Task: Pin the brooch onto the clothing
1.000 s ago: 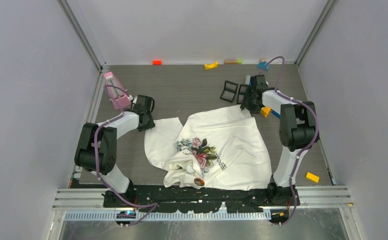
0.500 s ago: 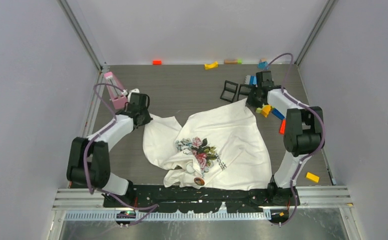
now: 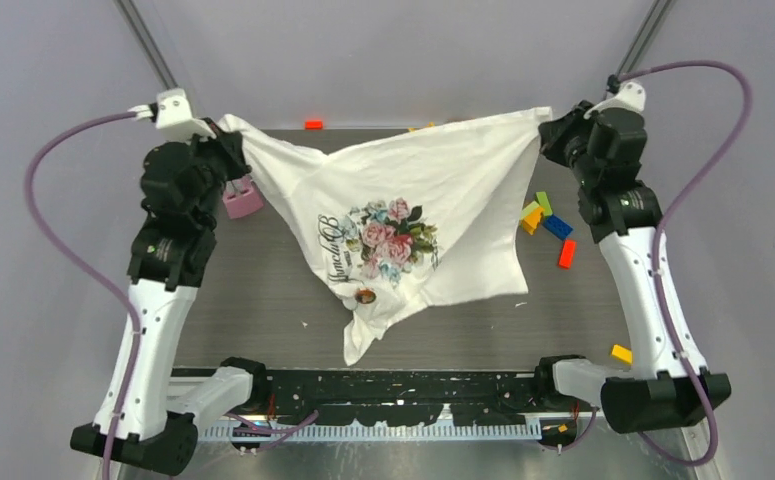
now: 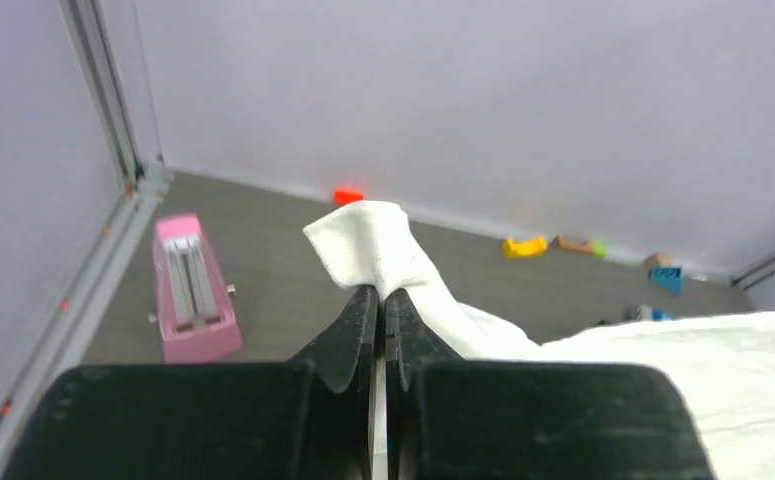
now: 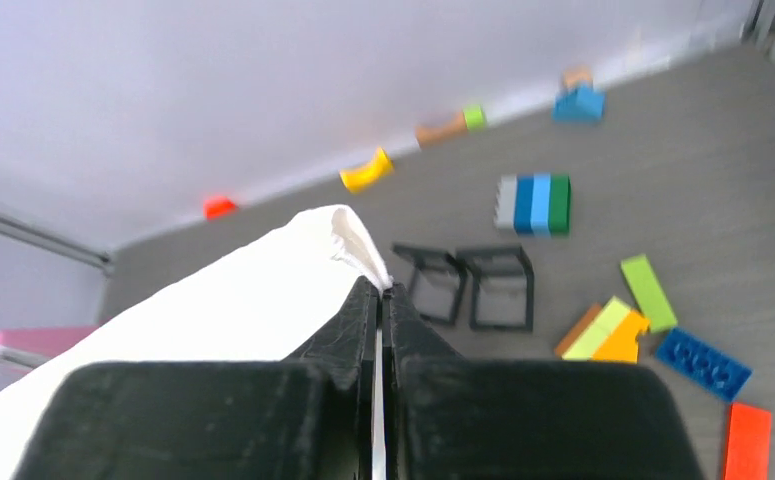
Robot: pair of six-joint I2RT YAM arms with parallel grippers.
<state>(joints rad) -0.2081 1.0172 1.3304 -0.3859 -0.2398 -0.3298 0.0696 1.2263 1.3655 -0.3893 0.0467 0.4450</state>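
The clothing [image 3: 463,190] is white, printed with pink and pale blue roses, dark leaves and dark cursive lettering. The tabletop [image 3: 263,290] is dark grey with fine streaks. The box [image 4: 191,290] is pink. Beside the shirt lie a blue brick [image 3: 556,226], a red brick [image 3: 567,253] and a yellow block [image 3: 621,354].

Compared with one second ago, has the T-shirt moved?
Yes. The T-shirt has lifted off the table and moved toward the back; its top edge is now level with the red block.
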